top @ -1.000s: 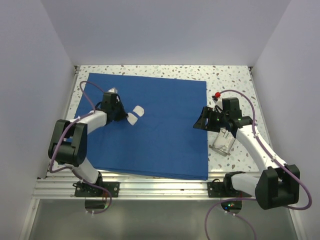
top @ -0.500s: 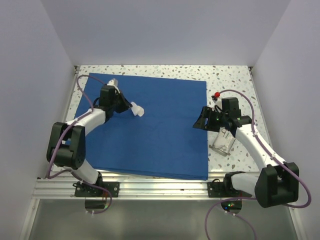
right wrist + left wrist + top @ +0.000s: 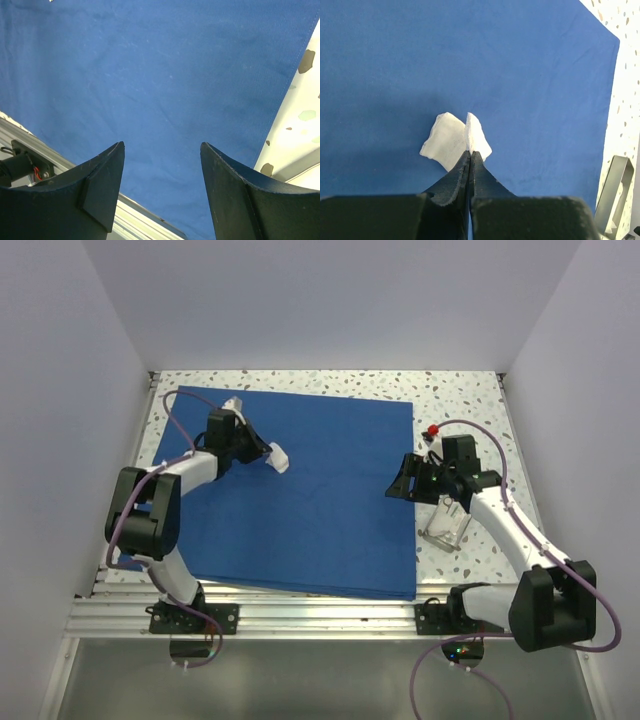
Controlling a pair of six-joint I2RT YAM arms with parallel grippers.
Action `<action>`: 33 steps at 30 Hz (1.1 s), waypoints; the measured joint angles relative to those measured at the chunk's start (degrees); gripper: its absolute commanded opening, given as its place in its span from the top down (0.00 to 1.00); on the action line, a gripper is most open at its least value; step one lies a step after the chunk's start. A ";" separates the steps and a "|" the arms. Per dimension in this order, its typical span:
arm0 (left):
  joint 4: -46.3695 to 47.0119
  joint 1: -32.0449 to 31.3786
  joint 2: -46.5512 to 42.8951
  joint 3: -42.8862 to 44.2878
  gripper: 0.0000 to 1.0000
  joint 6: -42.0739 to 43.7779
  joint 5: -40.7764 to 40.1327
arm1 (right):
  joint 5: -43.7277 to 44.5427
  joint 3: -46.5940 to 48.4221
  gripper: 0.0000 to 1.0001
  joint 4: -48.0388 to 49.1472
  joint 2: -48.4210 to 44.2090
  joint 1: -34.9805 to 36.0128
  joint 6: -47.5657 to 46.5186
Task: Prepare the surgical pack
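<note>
On the speckled surface (image 3: 470, 390) I see the royal-blue drape (image 3: 330, 520) spread flat and covering most of it. My left tool (image 3: 470, 153) is over the far-left part of the drape, its fingers pressed together on the white gauze (image 3: 451, 141). The gauze fans out to either side of the tips; I cannot tell whether it touches the cloth. My right tool (image 3: 161, 150) hovers over the drape's right edge with its fingers spread wide and nothing between them, only blue cloth and a strip of bare surface below. A small silver tray (image 3: 445, 525) lies on the bare surface just beside that right edge, partly under the right arm.
</note>
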 measured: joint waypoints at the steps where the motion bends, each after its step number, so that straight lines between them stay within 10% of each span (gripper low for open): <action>1: 0.24 0.00 0.46 0.11 1.00 -0.04 0.09 | -0.02 0.00 0.34 0.00 0.04 0.00 -0.02; 30: -0.11 -0.02 8.79 2.99 1.00 -0.79 -0.63 | 0.00 0.00 0.34 0.44 1.64 0.22 -0.17; 33: -0.87 -0.02 8.79 3.23 0.87 -0.35 -1.51 | -0.02 0.00 0.34 0.44 1.64 0.22 -0.17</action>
